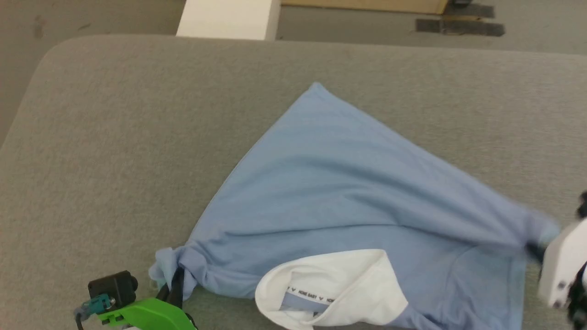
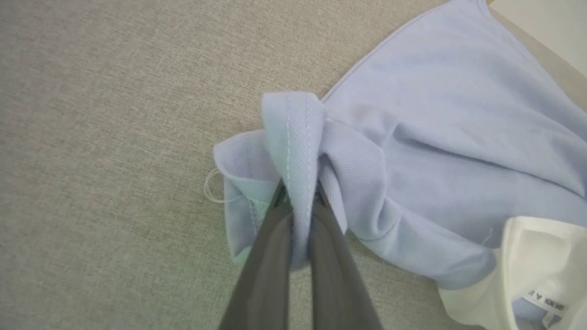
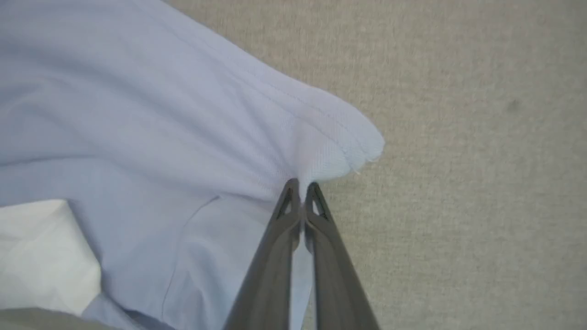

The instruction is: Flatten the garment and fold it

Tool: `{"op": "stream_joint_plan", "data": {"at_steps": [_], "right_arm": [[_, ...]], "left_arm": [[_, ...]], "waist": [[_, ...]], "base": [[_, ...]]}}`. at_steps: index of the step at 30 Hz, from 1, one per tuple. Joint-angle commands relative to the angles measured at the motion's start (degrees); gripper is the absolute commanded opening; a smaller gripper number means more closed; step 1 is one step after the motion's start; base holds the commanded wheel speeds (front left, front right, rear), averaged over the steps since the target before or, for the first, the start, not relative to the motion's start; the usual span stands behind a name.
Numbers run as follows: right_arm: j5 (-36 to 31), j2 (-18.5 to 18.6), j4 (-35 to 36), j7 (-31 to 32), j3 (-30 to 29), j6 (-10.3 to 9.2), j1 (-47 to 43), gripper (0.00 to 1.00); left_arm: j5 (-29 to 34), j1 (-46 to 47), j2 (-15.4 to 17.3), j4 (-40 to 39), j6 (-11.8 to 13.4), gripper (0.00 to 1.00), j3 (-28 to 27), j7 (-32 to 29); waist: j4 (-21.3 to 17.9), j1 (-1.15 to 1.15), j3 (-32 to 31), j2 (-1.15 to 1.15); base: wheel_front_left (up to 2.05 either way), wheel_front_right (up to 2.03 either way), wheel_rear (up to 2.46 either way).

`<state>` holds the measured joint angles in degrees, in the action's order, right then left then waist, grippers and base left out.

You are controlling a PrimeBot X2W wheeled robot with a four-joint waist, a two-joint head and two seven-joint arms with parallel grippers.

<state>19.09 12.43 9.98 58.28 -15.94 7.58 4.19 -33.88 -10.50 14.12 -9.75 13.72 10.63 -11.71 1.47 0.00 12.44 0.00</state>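
Left gripper (image 2: 298, 195) clamped on bunched garment (image 1: 330, 183) corner; right gripper (image 3: 301, 185) pinched tight on opposite corner, over grey fabric surface (image 1: 114, 137)

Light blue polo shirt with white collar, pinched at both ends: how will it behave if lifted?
Likely floppy: the light blue polo shirt bunches into soft folds at the left tool, so its middle should sag. Probably light, since the thin knit lies nearly flat. The right tool pinches only a small edge, which might slip under pull.
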Motion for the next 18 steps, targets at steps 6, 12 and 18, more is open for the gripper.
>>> {"op": "stream_joint_plan", "data": {"at_steps": [6,12,18], "right_arm": [[0.79,-5.41,-2.79,-1.13,5.05,-0.09,-11.84,0.0],[3.37,-7.05,-5.4,-5.5,6.84,-0.09,-14.53,0.82],[7.31,-5.91,-0.2,-20.98,6.68,-0.09,-4.19,1.0]], "left_arm": [[-0.7,-1.64,0.0,1.53,0.23,0.0,0.51,-0.48],[-1.25,-2.8,-0.02,2.25,0.5,0.0,0.38,-0.57],[-1.29,-3.33,0.58,1.92,0.85,0.0,-0.32,-0.02]], "waist": [[-6.84,0.0,-8.4,0.0],[-6.67,0.0,-9.87,0.0],[-5.78,0.0,-9.28,0.0]], "base": [[0.0,0.0,0.0],[0.0,0.0,0.0],[0.0,0.0,0.0]]}}
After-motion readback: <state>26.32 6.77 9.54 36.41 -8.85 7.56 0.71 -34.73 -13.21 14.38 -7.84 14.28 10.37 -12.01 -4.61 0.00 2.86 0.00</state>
